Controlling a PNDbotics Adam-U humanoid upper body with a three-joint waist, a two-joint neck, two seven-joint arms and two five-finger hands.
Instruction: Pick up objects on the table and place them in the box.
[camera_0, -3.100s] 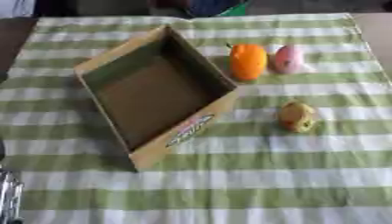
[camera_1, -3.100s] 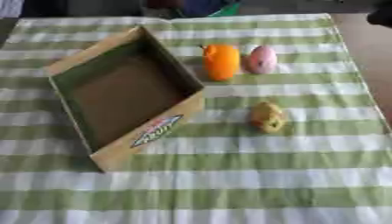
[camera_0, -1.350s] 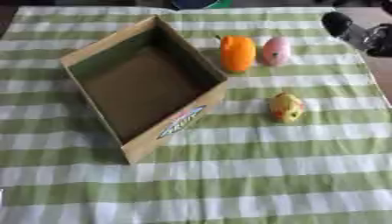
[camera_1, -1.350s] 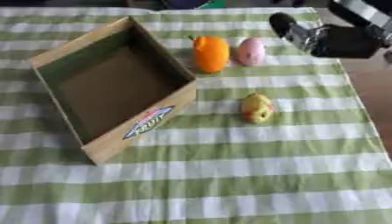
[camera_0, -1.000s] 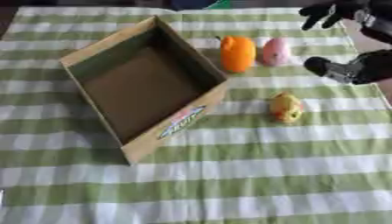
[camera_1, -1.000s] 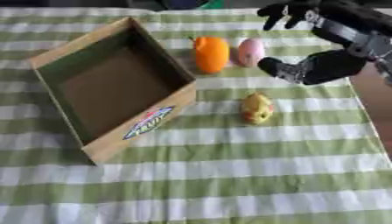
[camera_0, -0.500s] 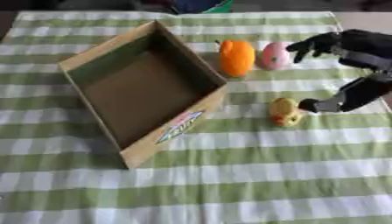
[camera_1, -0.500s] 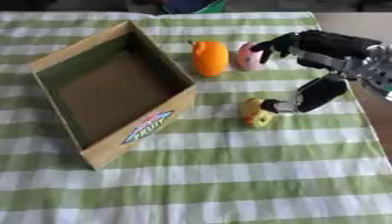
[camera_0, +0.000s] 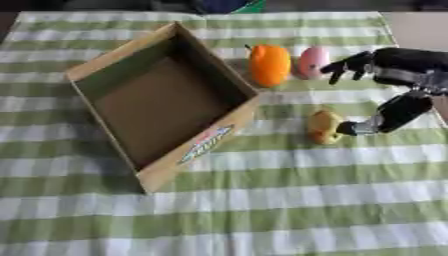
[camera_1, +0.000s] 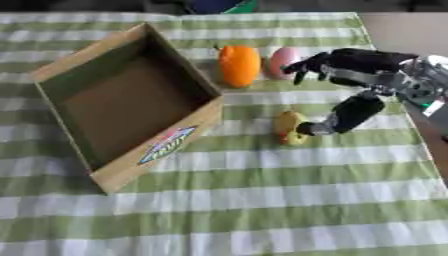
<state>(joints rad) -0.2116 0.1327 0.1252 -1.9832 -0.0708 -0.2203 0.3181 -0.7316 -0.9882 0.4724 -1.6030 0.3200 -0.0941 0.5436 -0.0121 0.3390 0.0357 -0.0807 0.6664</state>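
Right robot hand (camera_1: 367, 75) reaches in from the right, fingers spread and released, thumb tip touching the yellow fruit (camera_0: 323, 127) on the striped worktop (camera_0: 262, 200). Orange pepper (camera_0: 269, 65) and pink object (camera_0: 312, 62) lie just beside the cardboard box (camera_0: 131, 165) (nothing visible inside it).

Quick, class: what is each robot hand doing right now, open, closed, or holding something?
Right hand: open, fingers spread, thumb tip at the yellowish fruit, nothing held.
Left hand: not in view.
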